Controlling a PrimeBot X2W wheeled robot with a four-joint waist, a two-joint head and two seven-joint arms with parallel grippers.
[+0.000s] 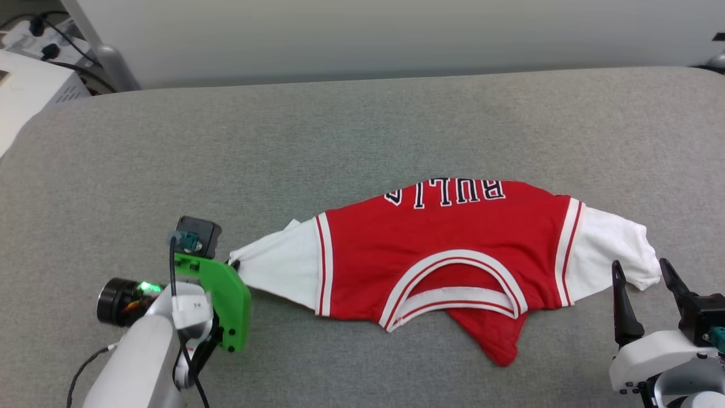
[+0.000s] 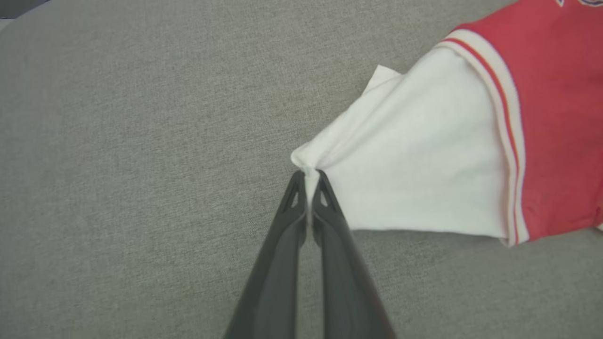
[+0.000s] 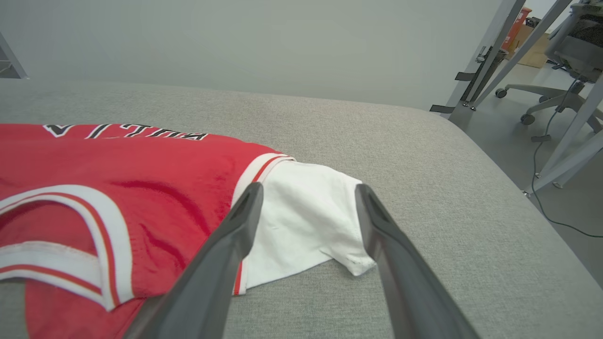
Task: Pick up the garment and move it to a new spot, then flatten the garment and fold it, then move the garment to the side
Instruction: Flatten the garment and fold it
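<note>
The garment [image 1: 436,249], a red jersey with white short sleeves and upside-down "BULLS" lettering, lies spread across the grey table [image 1: 362,124], neck opening toward me. My left gripper [image 1: 233,265] is shut on the tip of the garment's left white sleeve [image 2: 414,155]; in the left wrist view the white cloth is pinched between the gripper [image 2: 309,175] fingertips. My right gripper [image 1: 643,271] stands open at the lower right, its fingers either side of the right white sleeve's [image 3: 306,216] end, just short of it. A red corner [image 1: 498,340] of the hem pokes out below the collar.
The grey padded table has free surface to the left, behind and in front of the garment. A white box with cables [image 1: 34,73] sits off the far left corner. Metal frame legs [image 3: 556,155] and an office chair [image 3: 565,70] stand beyond the table's right edge.
</note>
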